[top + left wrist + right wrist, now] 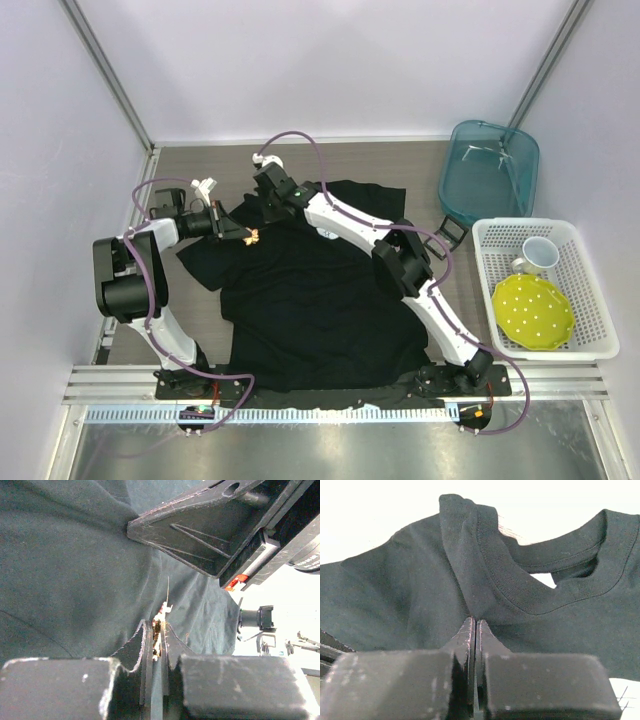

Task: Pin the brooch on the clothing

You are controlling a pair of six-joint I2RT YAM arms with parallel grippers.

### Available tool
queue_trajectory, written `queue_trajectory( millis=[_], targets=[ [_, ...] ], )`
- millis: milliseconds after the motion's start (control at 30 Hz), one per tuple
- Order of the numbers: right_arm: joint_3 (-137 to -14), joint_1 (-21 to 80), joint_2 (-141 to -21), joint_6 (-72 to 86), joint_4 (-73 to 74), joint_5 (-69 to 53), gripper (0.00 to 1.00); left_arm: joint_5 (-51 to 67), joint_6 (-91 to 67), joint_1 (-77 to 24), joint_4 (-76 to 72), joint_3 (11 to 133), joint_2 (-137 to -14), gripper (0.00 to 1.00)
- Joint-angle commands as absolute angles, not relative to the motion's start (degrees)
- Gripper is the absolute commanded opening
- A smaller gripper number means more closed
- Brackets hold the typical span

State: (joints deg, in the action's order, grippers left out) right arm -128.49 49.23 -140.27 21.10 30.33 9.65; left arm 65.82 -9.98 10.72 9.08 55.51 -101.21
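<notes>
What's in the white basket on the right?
A yellow dotted plate and a white mug sit in the basket. Anything under the plate is hidden.

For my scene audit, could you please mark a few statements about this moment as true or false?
1. The left gripper is shut on the brooch. True.
2. The right gripper hangs open above the T-shirt. False: it is shut on the T-shirt's fabric beside the collar.
3. The yellow dotted plate lies on the T-shirt. False: it lies in the white basket.
4. A white mug sits in the white basket. True.
</notes>
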Motion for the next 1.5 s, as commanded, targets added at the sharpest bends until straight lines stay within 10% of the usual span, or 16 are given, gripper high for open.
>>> queue_trajectory(
  millis=[0,1467],
  targets=[
    [-128.1,48.8,-134.0,20.7,27.8,7.8,0.01,66.6,-8.9,10.6,8.9,57.7,-100.3,0.02],
    [-124.0,48.1,-131.3,20.9,27.2,2.3,0.01,64.8,-14.5,10.5,3.9,58.5,-103.1,0.02]
  ],
)
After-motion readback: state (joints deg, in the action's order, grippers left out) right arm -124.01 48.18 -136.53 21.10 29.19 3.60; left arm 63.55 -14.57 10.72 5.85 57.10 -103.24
